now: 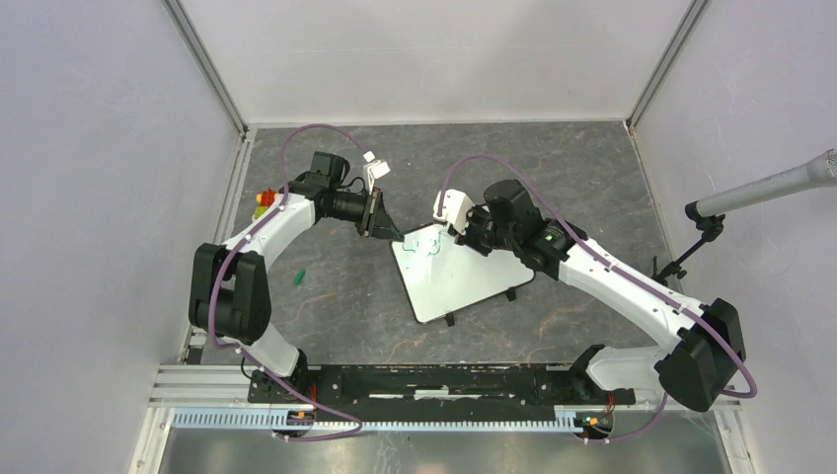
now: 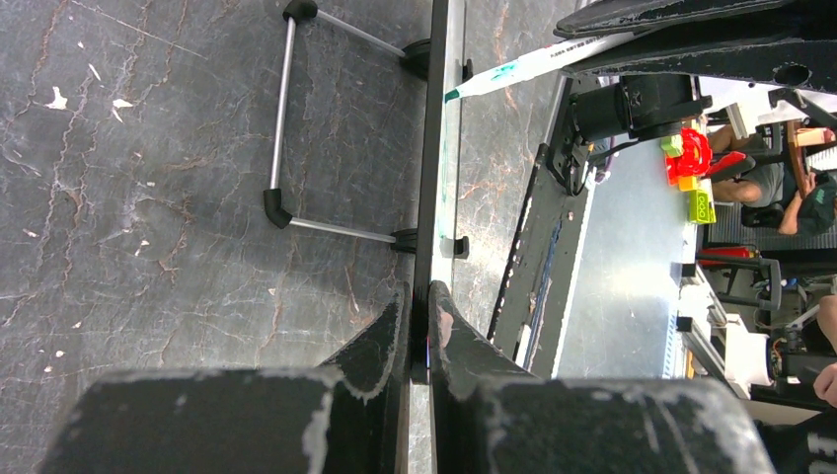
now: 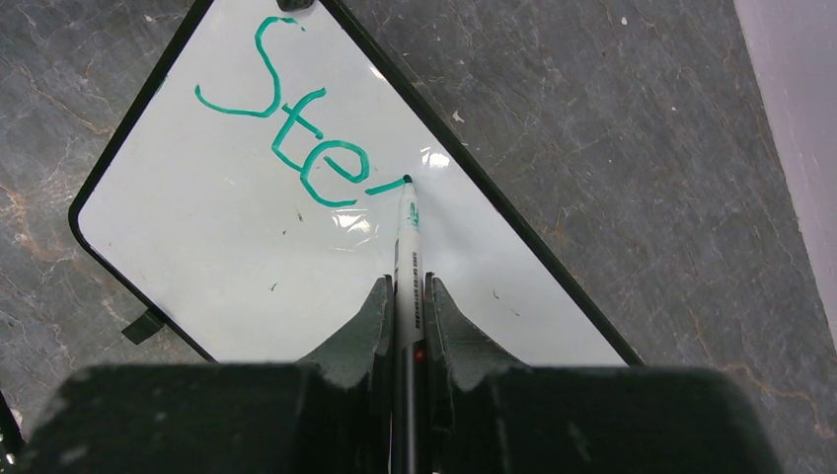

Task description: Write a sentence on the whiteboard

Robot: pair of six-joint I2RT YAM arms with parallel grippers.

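The whiteboard (image 1: pixel 459 276): where does it sit, seen from above?

— On the dark marbled table (image 1: pixel 336 316), between the two arms, turned at an angle so one corner points at the left arm. Small black feet show along its near edge.

— What holds it?

— The left gripper (image 1: pixel 380 225) meets it at the far left corner. From overhead you cannot tell whether it grips. The left wrist view settles it: there the whiteboard (image 2: pixel 426 197) is a thin dark strip seen edge-on, and the left gripper (image 2: pixel 418 296) is pinched tight on that edge, one finger on either side.

— Anything else only that view gives?

— The wire stand (image 2: pixel 281 128) behind the board, a bent metal rod with black ends, which the other views do not show.

— And the right side?

— The right gripper (image 1: pixel 462 232) is over the board's far edge. Its own camera shows the right gripper (image 3: pixel 407 291) clamped around a marker (image 3: pixel 408 262), whose barrel runs out between the fingers.

— Where is the board relative to the marker?

— Right under it. The tip touches the white surface near the board's far edge.

— And the sentence?

— Overhead it is only faint green marks. In the right wrist view the sentence (image 3: pixel 292 102) reads "Ste" in green, then a short stroke that ends at the tip.
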